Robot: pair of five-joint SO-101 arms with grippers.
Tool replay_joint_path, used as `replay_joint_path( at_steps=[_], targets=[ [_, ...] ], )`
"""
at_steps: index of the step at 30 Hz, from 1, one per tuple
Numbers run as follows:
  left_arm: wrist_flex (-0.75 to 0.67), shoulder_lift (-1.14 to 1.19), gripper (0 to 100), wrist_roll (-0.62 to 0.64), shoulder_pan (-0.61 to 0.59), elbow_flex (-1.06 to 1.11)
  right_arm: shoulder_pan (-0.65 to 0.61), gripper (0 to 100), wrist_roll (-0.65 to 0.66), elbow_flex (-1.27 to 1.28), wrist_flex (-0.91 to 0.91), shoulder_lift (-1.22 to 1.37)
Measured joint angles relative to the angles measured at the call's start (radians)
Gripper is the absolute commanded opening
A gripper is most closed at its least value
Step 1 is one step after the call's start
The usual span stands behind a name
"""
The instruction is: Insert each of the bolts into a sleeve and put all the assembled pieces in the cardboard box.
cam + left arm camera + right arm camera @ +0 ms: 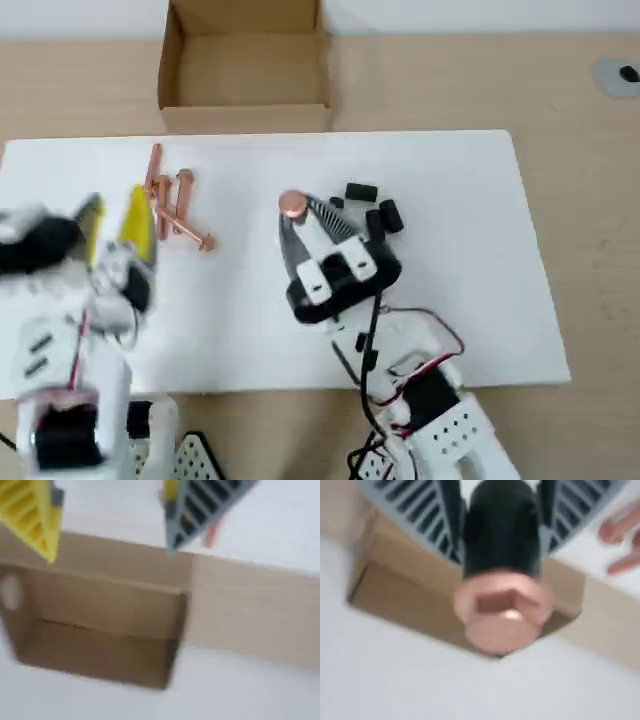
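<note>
We see the right claw (300, 218) clamped on a black sleeve (502, 530) with a copper bolt (502, 610) through it, over the white sheet (450, 300). The left claw (115, 232) gapes wide, holding nothing, beside the loose bolts (172, 205). Spare sleeves (375, 205) lie near the right claw. The box (245, 118) stands beyond the sheet.

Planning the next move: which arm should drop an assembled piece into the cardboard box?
Right. The right gripper is shut on a bolt-in-sleeve piece, facing the cardboard box. The left gripper is open and empty beside the loose bolts.
</note>
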Motion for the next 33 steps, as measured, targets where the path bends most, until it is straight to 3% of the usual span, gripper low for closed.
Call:
replay_joint_path(
  at_steps=[7, 14, 26, 33],
  targets=[
    [-0.002, 0.442, 10, 0.127, 0.032, -0.077, 0.144, 1.0, -0.015, -0.603, -0.002, 0.640],
    [-0.129, 0.477, 11, 0.140, 0.137, 0.026, 0.157, 1.0, -0.015, -1.125, -0.009, 1.246],
    [-0.160, 0.477, 11, 0.140, 0.138, 0.204, 0.255, 1.1, -0.017, -1.854, -0.077, 2.122],
    [-0.166, 0.480, 11, 0.140, 0.107, 0.204, 0.261, 1.2, -0.017, -2.384, 0.029, 2.585]
  ],
)
